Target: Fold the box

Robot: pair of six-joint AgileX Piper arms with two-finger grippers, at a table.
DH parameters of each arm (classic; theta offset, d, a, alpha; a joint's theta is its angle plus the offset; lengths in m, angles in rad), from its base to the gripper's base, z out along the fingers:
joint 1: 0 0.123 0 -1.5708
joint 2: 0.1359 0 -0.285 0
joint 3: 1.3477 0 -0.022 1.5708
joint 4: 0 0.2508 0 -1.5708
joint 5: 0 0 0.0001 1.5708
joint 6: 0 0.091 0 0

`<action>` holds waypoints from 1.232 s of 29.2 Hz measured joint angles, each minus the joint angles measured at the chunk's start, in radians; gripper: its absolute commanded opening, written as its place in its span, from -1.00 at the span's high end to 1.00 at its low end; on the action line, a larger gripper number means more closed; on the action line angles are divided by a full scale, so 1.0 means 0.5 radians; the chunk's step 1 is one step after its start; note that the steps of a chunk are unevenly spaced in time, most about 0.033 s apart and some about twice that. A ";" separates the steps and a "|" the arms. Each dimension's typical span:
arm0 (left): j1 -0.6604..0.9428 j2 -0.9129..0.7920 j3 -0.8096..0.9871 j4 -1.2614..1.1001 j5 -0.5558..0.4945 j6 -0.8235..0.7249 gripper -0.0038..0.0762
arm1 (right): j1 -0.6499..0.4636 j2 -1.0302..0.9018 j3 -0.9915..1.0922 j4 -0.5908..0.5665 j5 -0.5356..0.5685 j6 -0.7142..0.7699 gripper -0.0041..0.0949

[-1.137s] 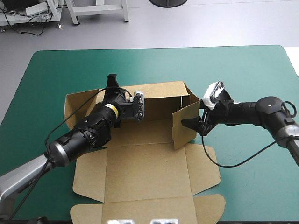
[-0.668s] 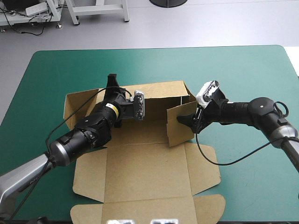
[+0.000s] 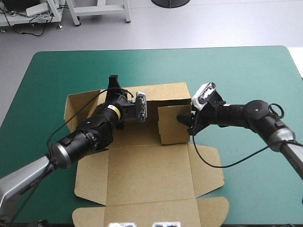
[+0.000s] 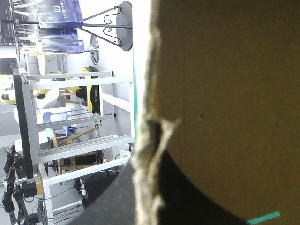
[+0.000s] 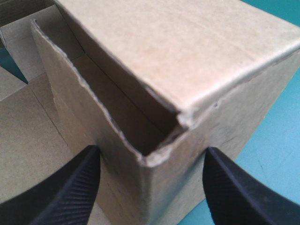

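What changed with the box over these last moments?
The right gripper moved inward, pushing the right side flap of the box in toward the middle. The left gripper stayed clamped at the far wall. The front panels lie flat as before.

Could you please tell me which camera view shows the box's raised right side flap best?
The high view: the flap stands whole against the right gripper. The right wrist view shows only its corner; the left wrist view, close-up board and the room beyond.

Black left arm [image 3: 90, 135], yellow band [image 3: 112, 109], silver base [image 3: 23, 177]; ribbed black jaws
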 measured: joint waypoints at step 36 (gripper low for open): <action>0.000 0.006 0.000 -0.037 -0.075 -0.081 0.92 | 0.092 -0.013 0.361 1.073 -0.441 -1.026 0.70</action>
